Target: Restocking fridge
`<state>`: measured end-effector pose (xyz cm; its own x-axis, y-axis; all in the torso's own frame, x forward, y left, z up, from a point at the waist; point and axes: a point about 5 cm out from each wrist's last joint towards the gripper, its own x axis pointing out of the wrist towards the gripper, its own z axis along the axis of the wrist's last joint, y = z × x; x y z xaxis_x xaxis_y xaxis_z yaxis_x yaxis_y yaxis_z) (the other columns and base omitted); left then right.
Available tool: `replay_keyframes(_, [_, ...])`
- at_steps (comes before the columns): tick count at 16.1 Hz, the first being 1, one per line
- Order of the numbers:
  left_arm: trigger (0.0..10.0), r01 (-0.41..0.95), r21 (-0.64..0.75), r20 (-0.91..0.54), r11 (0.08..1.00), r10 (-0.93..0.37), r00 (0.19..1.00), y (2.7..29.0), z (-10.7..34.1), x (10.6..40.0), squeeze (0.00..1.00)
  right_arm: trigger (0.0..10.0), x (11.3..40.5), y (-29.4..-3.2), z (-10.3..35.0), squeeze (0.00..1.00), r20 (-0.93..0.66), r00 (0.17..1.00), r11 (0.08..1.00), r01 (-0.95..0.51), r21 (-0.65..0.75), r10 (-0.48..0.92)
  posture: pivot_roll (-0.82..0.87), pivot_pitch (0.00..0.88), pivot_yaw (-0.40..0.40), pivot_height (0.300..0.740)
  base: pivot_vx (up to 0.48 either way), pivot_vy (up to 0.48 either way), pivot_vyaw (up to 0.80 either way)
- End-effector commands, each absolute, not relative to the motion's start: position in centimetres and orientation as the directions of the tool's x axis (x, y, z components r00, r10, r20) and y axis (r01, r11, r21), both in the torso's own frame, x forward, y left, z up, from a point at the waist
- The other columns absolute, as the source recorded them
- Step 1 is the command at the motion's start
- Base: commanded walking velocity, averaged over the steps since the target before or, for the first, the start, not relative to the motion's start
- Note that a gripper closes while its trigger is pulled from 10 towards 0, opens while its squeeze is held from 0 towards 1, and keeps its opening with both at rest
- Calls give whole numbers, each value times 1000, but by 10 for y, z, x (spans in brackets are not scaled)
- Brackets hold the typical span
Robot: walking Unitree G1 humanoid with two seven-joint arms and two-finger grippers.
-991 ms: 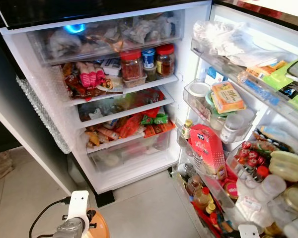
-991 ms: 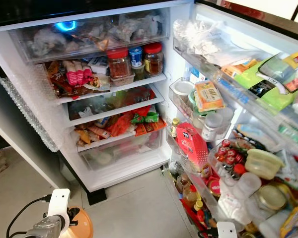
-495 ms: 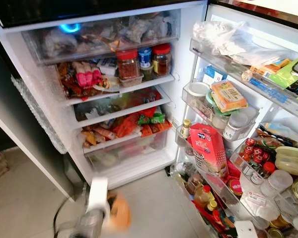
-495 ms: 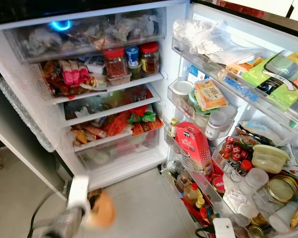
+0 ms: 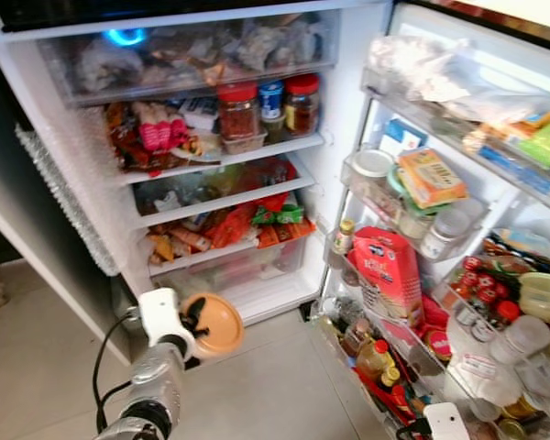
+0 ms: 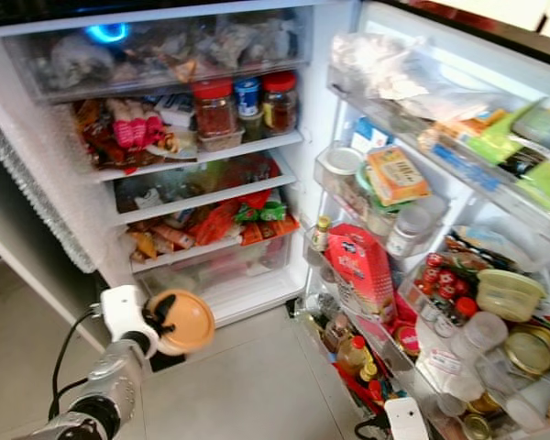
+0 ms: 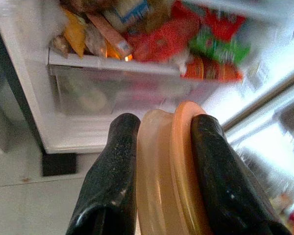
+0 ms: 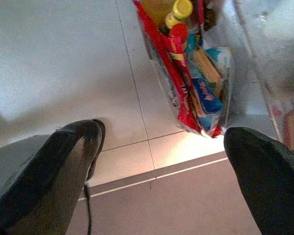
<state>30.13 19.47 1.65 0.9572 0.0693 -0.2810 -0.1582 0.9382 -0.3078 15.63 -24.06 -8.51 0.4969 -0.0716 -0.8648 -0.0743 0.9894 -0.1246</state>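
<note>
The left gripper has its jaws clamped on an orange lidded container — held edge-on in front of the open fridge, level with its bottom drawer. The right gripper hangs low over the tiled floor, jaws spread wide — near the packed door shelves.

A pale tiled floor with thin grout lines spreads beneath and beside the left claw, a dark cabinet side rises further to its left, and bright white light falls on the tiles.
</note>
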Motion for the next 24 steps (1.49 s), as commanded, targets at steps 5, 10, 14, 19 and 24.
replay_keyframes(5, [10000, -138, -531, -167, 836, 56, 984, 198, 22, 296, 0, 10000, 151, -234, -89, 0, -882, 470, 985, -135, -107, -32, -64, 63, -29, 740, 0, 0, 0])
replay_keyframes(10, [10000, -87, -585, -120, 806, 20, 993, 194, 27, 296, 0, 10000, 139, -232, -93, 0, -890, 456, 988, -133, -85, -15, -21, 86, -47, 740, 0, 0, 0])
replay_keyframes(14, [10000, -56, -596, -99, 801, -5, 995, 195, 28, 288, 0, 10000, 121, -236, -98, 0, -917, 400, 969, -219, -111, -15, -49, 108, -33, 740, 0, 0, 0])
replay_keyframes(19, [10000, -25, -588, -87, 808, -32, 996, 192, 35, 290, 0, 10000, 114, -258, -94, 0, -902, 425, 967, -184, -175, -83, -71, 144, -37, 740, 0, 0, 160])
replay_keyframes(24, [10000, -29, -576, -97, 817, -32, 995, 196, 39, 293, 0, 10000, 101, -264, -96, 0, -919, 383, 980, -130, -153, -93, -84, 144, -11, 740, 48, 0, 320])
